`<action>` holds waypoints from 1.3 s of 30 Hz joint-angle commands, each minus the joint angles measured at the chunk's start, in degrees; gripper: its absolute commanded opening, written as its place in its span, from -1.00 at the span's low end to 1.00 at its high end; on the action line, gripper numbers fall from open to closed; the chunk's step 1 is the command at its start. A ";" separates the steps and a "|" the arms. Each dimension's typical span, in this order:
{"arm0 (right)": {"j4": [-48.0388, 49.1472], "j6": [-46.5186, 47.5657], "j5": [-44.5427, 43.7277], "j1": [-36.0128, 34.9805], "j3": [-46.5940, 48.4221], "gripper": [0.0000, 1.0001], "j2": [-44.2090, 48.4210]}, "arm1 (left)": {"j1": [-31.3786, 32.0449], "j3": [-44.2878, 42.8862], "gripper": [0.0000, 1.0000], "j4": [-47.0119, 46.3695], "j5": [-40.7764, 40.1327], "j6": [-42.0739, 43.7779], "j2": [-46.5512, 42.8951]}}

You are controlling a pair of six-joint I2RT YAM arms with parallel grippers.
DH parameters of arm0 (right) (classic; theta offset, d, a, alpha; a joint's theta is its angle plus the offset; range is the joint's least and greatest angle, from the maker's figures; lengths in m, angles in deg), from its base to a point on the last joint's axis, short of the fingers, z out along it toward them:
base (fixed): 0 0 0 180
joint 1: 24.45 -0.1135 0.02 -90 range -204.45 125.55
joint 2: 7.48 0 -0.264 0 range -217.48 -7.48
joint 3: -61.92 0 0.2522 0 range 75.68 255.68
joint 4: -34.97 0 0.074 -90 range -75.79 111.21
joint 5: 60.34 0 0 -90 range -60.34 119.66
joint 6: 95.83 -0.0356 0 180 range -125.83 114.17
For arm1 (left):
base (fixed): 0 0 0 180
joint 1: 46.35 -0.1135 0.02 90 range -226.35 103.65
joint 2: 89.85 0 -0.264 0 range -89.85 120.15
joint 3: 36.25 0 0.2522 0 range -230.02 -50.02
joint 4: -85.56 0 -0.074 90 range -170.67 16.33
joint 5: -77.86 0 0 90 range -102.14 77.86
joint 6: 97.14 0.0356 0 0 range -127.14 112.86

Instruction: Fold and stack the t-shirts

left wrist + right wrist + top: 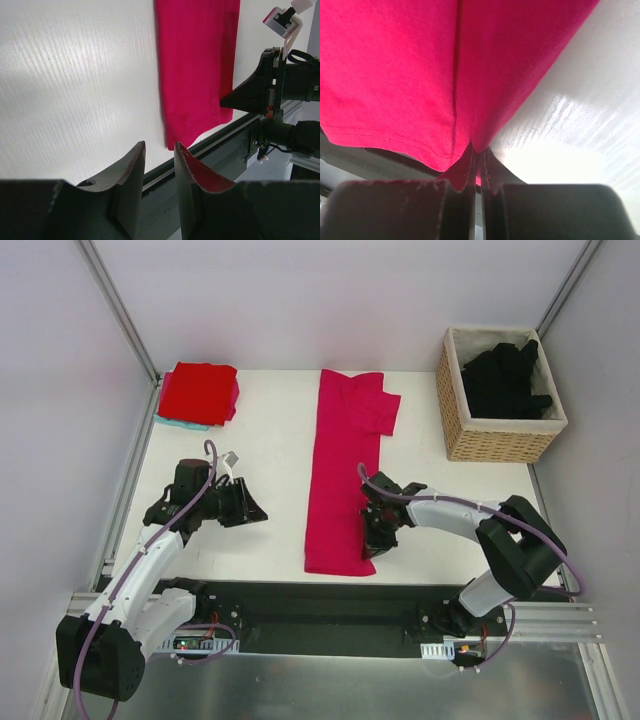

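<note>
The left arm (150, 560) ran from its base at the near left corner, its white link slanting up and away to a dark wrist that turned toward the centre. The left end effector (256, 512) pointed to the right, and its two fingers (131, 165) were parted by a narrow gap with nothing between them. The right arm (520, 550) was folded at the elbow on the near right, its forearm reaching leftward. The right end effector (372, 545) pointed down and toward the near edge. Its jaws were pressed together on the right edge of the pink t-shirt (395, 65), near the hem, pinching the cloth between the tips.
</note>
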 commanded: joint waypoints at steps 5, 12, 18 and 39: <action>-7.62 1.29 -10.02 0.51 3.24 -0.33 -0.94 | 0.11 -1.43 -0.40 -0.31 2.40 -0.28 0.52; -10.26 -2.41 -21.20 1.04 -0.09 -0.03 15.47 | 0.20 0.07 -0.39 0.31 5.39 -0.37 4.04; -2.10 -4.78 -14.90 6.48 -13.35 0.02 33.75 | 0.37 2.08 -0.40 -1.36 4.17 -2.91 3.34; 9.25 1.46 11.13 11.32 -26.02 -0.16 39.68 | 21.46 9.56 -0.49 -17.09 -6.73 -13.64 18.62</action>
